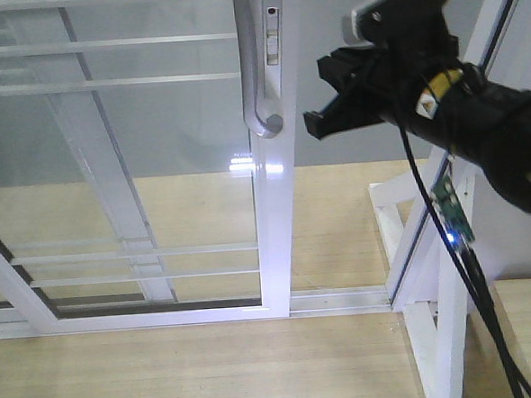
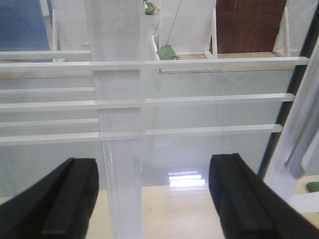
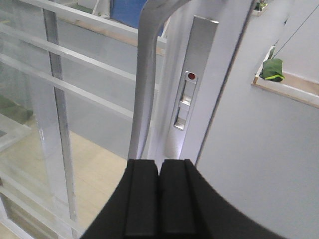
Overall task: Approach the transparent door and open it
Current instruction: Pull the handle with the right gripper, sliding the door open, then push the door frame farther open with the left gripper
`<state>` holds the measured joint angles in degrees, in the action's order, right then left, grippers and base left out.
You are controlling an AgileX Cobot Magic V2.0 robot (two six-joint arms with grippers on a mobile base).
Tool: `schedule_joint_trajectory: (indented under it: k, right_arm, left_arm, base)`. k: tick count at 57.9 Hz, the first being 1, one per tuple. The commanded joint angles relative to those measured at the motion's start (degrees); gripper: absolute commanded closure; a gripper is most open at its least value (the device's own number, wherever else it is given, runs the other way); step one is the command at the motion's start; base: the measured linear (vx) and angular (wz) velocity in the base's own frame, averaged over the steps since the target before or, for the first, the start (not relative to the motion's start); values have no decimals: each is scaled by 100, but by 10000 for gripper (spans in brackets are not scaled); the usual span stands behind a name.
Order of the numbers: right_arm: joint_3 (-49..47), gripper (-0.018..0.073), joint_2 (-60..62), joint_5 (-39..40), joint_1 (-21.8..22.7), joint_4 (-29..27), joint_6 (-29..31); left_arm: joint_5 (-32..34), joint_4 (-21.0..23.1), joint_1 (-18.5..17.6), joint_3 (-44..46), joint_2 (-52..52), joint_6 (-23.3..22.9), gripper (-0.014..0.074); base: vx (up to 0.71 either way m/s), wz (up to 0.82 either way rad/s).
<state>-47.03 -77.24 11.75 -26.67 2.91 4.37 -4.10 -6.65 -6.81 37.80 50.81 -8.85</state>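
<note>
R gripper (image 3: 159, 167) pinched closed by transparent door (image 1: 276, 216) handle (image 1: 250, 65), yellow label (image 1: 427, 104) illegible; L gripper (image 2: 152, 167) spread wide.

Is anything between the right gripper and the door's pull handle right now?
Nothing visible. The right gripper, fingers closed, is just to the right of the pull handle on the transparent door, with only open air between them.

Left gripper (image 2: 154, 199), 2 black fingers (image 2: 65, 199) wide apart, facing transparent door (image 2: 214, 82), horizontal white bars (image 2: 199, 98)
</note>
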Motion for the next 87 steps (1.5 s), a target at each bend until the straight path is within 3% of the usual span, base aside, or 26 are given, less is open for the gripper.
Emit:
schedule_joint_trajectory:
  k: [1, 8, 19, 25, 51, 66, 87]
  right_arm:
    - [615, 529, 824, 938, 31, 21, 56]
    - [1553, 529, 1603, 1027, 31, -13, 56]
    - [2390, 529, 2249, 1022, 31, -129, 81]
    - [2578, 529, 2345, 1008, 31, -129, 100]
    - [2620, 529, 2339, 955, 31, -129, 199]
    - [2620, 529, 2311, 955, 31, -129, 211]
    - [2620, 529, 2311, 955, 31, -129, 492]
  left_arm:
    - [515, 20, -268, 123, 137, -16, 31]
    - [886, 20, -777, 84, 629, -26, 31]
    - [2713, 20, -1447, 137, 1738, -63, 31]
    - [3156, 20, -1632, 480, 2438, -75, 31]
    - [2966, 20, -1672, 2862, 4804, -124, 31]
    - [2960, 16, -1672, 3620, 5452, -692, 31]
    - [2649, 16, -1672, 4563, 6004, -699, 39]
  base:
    - [0, 0]
    - [0, 0]
    - [0, 0]
    - [0, 0]
    - [0, 0]
    - [0, 0]
    - [0, 0]
